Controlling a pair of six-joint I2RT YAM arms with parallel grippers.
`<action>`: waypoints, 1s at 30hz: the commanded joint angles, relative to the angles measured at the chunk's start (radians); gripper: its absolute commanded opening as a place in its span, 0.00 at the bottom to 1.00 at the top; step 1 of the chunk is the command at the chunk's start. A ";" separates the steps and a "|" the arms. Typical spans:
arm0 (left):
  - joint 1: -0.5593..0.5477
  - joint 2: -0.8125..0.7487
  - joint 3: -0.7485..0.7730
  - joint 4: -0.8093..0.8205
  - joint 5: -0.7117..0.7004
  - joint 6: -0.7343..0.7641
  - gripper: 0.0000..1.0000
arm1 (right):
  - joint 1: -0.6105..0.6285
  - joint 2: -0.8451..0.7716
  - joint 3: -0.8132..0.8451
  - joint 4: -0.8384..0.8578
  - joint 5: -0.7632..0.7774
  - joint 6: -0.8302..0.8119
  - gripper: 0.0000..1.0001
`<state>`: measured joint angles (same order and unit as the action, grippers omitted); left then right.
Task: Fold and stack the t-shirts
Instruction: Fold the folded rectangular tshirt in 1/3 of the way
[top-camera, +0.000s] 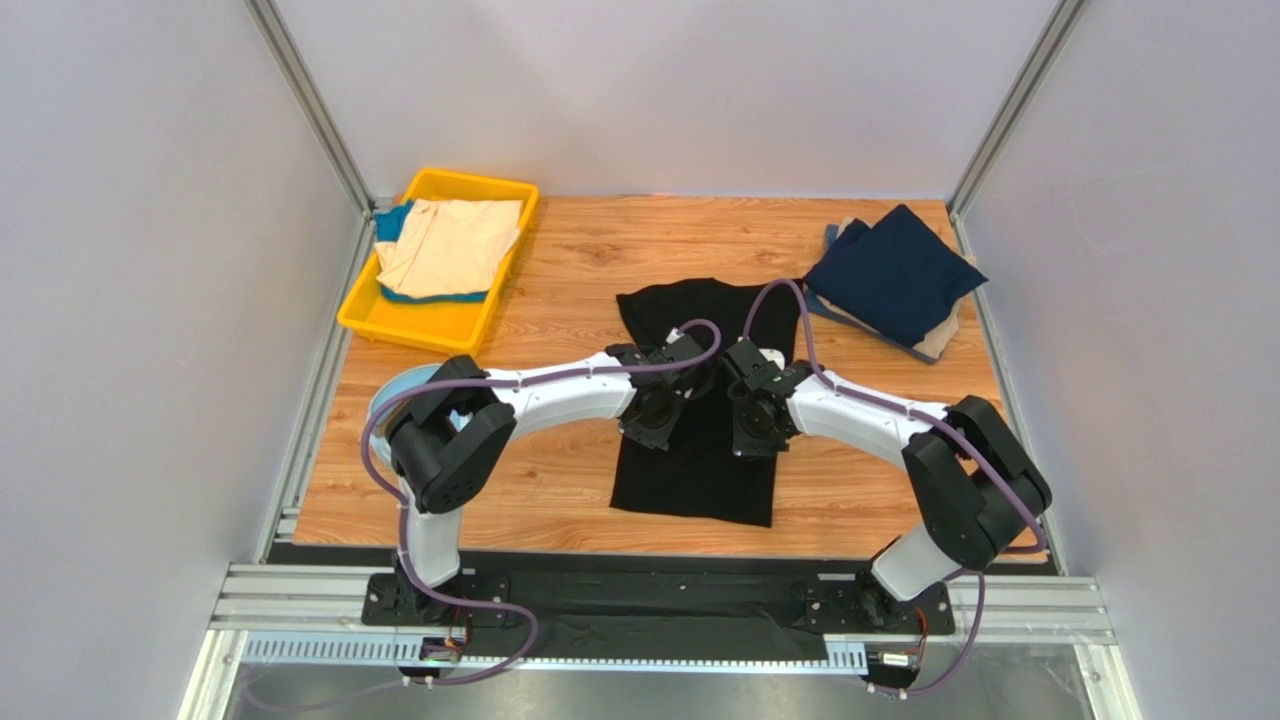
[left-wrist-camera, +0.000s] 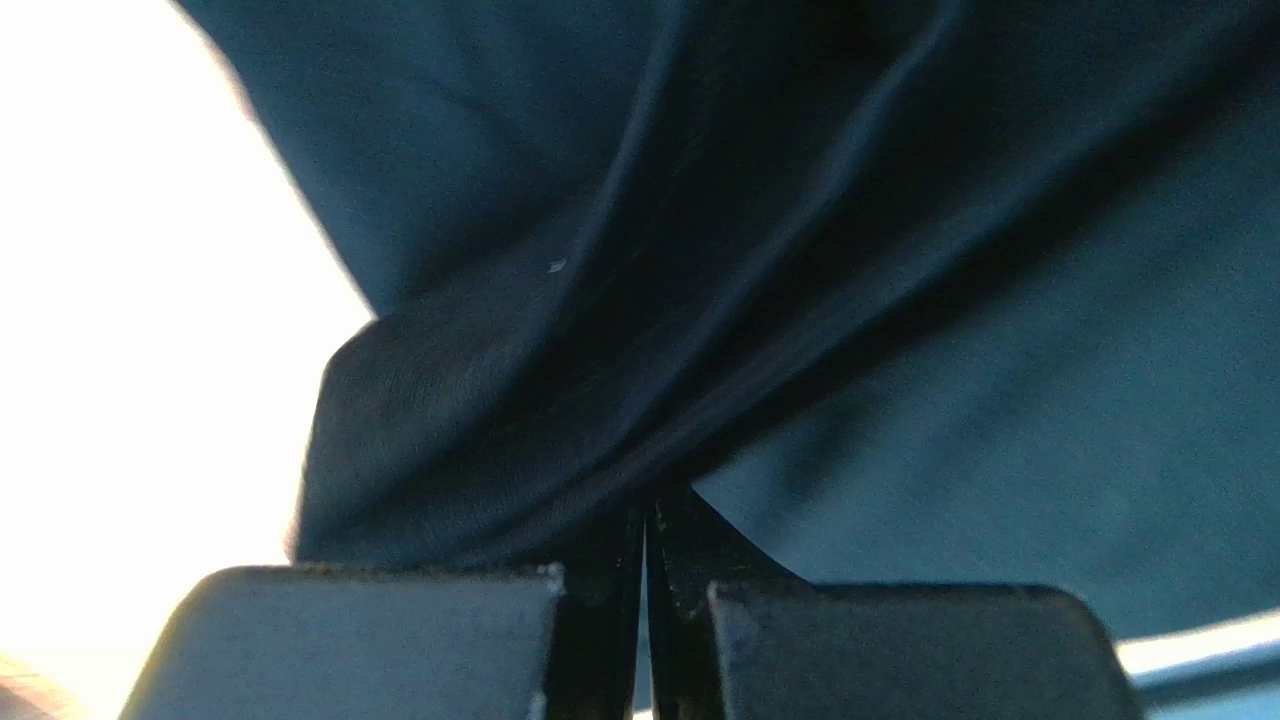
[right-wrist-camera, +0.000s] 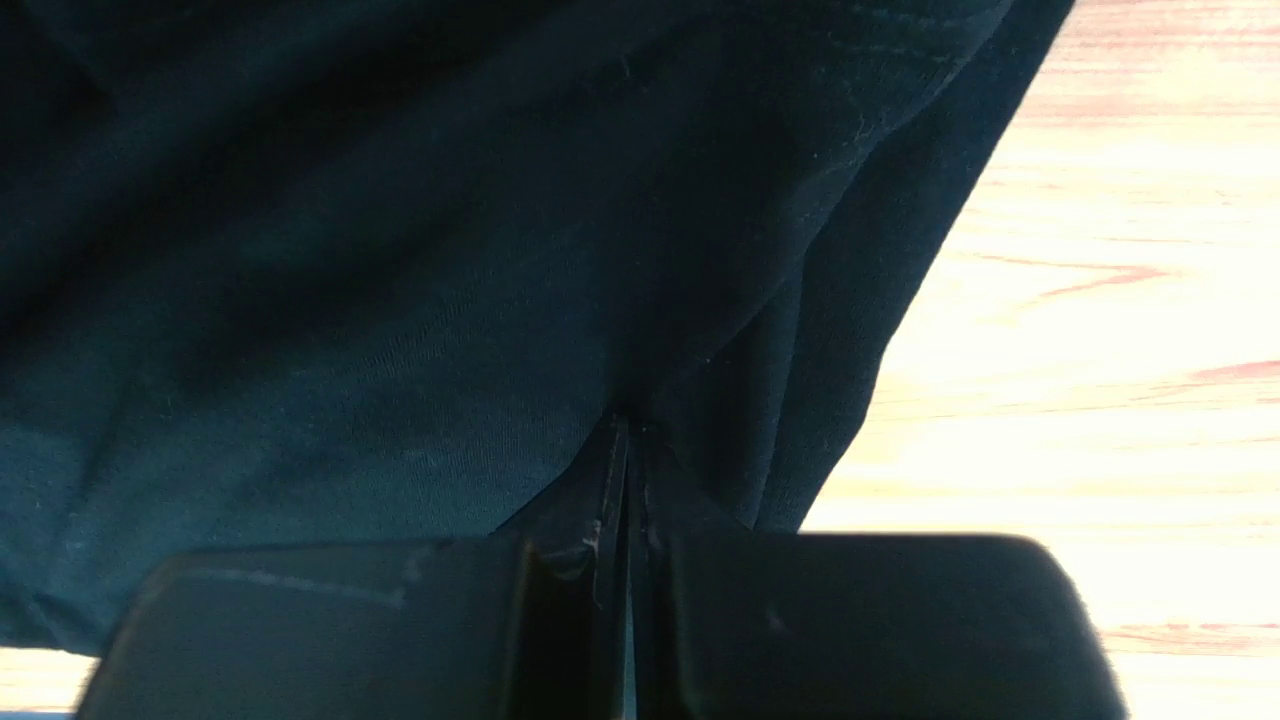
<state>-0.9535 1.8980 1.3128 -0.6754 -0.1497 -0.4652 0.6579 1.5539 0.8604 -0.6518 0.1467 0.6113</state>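
Seen from above, a black t-shirt (top-camera: 693, 477) lies lengthwise in the middle of a wooden tabletop (top-camera: 556, 465), and 2 robot arms reach in over its middle from either side. The left tool (left-wrist-camera: 646, 537) is closed, its 2 fingers pinching a raised ridge of the black cloth. The right tool (right-wrist-camera: 621, 488) is likewise clamped shut on a fold of the same shirt near its right edge, with bare wood showing just beyond. This looks like the end of a move on the black shirt. The next move probably calls for both grippers to open and release the pinched cloth. At the far right corner rests a pile of folded shirts with a navy t-shirt (top-camera: 899, 273) on top. At the far left, a yellow tray (top-camera: 358, 311) holds a beige t-shirt (top-camera: 451, 248) over something blue. The arms hide the shirt's middle, the wrist views are dark and close, and a pale blue object (top-camera: 383, 405) behind the left arm is too hidden to name.
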 joint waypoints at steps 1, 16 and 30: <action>0.091 0.027 0.071 0.094 0.002 0.034 0.00 | 0.031 0.083 -0.029 0.089 0.017 0.038 0.00; 0.237 0.220 0.312 0.057 0.062 0.068 0.00 | 0.039 0.118 -0.075 0.110 0.039 0.048 0.00; 0.341 -0.160 -0.085 0.129 0.142 0.057 0.34 | 0.034 -0.219 -0.007 -0.074 0.192 0.034 0.54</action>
<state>-0.6605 1.8851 1.3254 -0.5755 -0.0822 -0.4160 0.6933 1.4582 0.8497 -0.6819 0.2539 0.6418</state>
